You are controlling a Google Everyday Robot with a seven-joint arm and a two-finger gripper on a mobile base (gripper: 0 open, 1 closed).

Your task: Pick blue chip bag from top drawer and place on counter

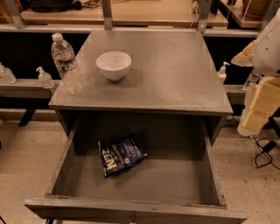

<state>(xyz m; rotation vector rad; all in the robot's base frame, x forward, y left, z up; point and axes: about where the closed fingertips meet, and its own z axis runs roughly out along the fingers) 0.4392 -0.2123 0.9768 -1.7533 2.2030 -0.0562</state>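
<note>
**Asker:** Where is the blue chip bag (122, 155)?

**Me:** It lies flat on the floor of the top drawer (131, 210), left of the middle and nearer the back than the thick front board. It sits askew with its white lettering facing up and touches none of the drawer's walls. The drawer is pulled wide open.

**Asker:** And your gripper (261, 105)?

**Me:** It is out at the right edge of the view, beside the cabinet, on the pale cream end of my arm. It is well apart from the bag and outside the drawer. I hold nothing that I can see. My jaws are wide apart.

**Asker:** What is on the counter (175, 74)?

**Me:** A white bowl (113, 65) stands upright toward the back left. A clear water bottle (67, 63) stands just beside it, at the left edge, cap on. The two do not touch.

**Asker:** Anything around it?

**Me:** A small pump bottle (44, 78) sits on the low shelf to the left. Another (223, 72) shows past the counter's right edge. A light wooden tabletop (148, 11) runs along the back.
</note>
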